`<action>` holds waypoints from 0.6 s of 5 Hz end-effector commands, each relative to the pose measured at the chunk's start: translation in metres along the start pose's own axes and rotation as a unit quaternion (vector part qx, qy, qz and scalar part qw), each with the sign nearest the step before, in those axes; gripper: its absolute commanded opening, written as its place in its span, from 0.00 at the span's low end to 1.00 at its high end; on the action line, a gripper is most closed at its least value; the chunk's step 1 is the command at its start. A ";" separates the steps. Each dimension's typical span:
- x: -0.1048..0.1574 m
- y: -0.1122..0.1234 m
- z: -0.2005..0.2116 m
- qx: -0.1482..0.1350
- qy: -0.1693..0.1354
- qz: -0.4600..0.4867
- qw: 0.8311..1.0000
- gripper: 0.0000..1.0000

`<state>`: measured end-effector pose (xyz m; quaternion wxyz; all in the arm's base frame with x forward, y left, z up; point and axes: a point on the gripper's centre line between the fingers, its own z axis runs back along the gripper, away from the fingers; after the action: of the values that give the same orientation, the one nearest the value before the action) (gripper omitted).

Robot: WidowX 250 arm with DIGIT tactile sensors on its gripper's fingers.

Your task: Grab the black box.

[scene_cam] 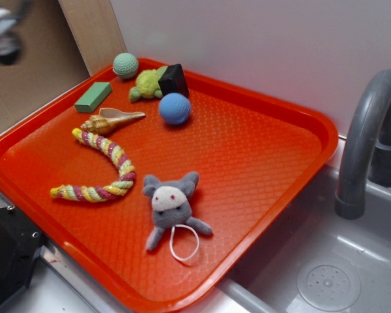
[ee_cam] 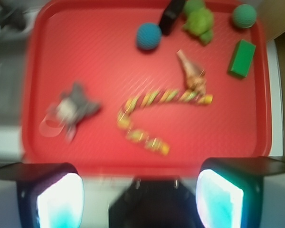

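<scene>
**Black block waits at the tray's far edge**

While the gripper (ee_cam: 140, 197) hovers off the near edge of the red textured plastic tray (scene_cam: 247, 150), its two pale fingers (ee_cam: 59, 199) stand spread wide apart with nothing between them. The small matte black rectangular box (scene_cam: 174, 79) sits near the tray's far rim, touching the green plush turtle (scene_cam: 148, 85) on one side and just beside the blue knitted ball (scene_cam: 174, 108). A teal knitted ball (scene_cam: 125, 65) lies beyond the turtle, and a flat green rectangular block (scene_cam: 93, 97) rests apart from them. Near the middle lie a tan spiral seashell (scene_cam: 111, 120) and a curved pink-and-yellow twisted rope toy (scene_cam: 104, 171). A grey plush animal with a white loop (scene_cam: 171, 207) lies well apart from the box. A grey faucet (scene_cam: 368, 137) stands over the sink beside the tray.
</scene>
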<state>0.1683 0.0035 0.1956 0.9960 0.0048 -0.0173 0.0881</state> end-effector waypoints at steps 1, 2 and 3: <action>0.079 0.041 -0.024 0.001 -0.073 0.156 0.985 1.00; 0.102 0.049 -0.041 0.003 -0.112 0.189 0.975 1.00; 0.133 0.040 -0.058 -0.003 -0.119 0.196 0.973 1.00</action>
<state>0.2880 0.0596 0.1193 0.9551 0.0101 -0.1005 0.2786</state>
